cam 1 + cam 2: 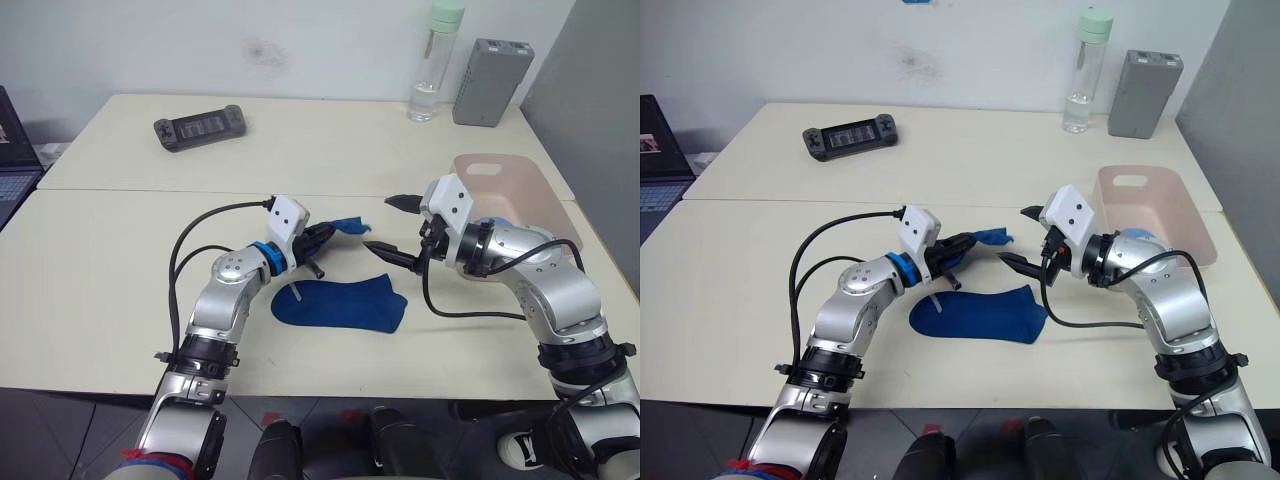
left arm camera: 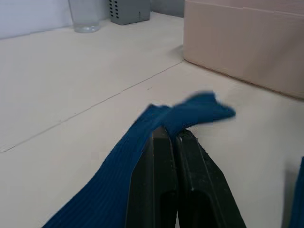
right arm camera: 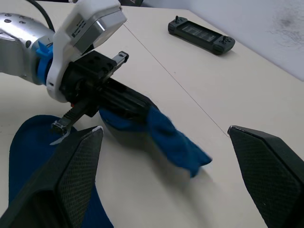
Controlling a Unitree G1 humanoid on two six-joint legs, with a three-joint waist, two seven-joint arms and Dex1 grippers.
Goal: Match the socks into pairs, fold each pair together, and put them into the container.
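Left gripper point(image 1: 962, 247) over the middle of the bench point(image 1: 760, 280), jaws closed on one dark blue sock point(image 1: 990, 238); free end of that sock sticking out past the fingertips toward the right gripper, raised off the surface. In the left wrist view, both black fingers point(image 2: 159, 185) pressed together with the sock fabric draped over and around them.

Second dark blue sock point(image 1: 980, 313) lying flat on the bench just in front of and below the left gripper, toe end toward the robot's left. Not touched by either gripper.

Right gripper point(image 1: 1025, 238) facing the left one, jaws wide open, nothing between them. Held sock's free end near the gap between the right fingertips; contact not discernible. In the right wrist view, both right fingers point(image 3: 71, 180) spread far apart with the held sock between them in the background.

Pale pink container point(image 1: 1185, 215) on the bench at the robot's right, behind the right forearm. Something light blue point(image 1: 1137, 234) visible at the container's near wall, partly hidden by the arm; inside or outside not discernible.

At the far side of the bench: handheld game console point(image 1: 852, 134), clear water bottle point(image 1: 1086, 72) with pale green cap, grey box point(image 1: 1143, 94) beside it.
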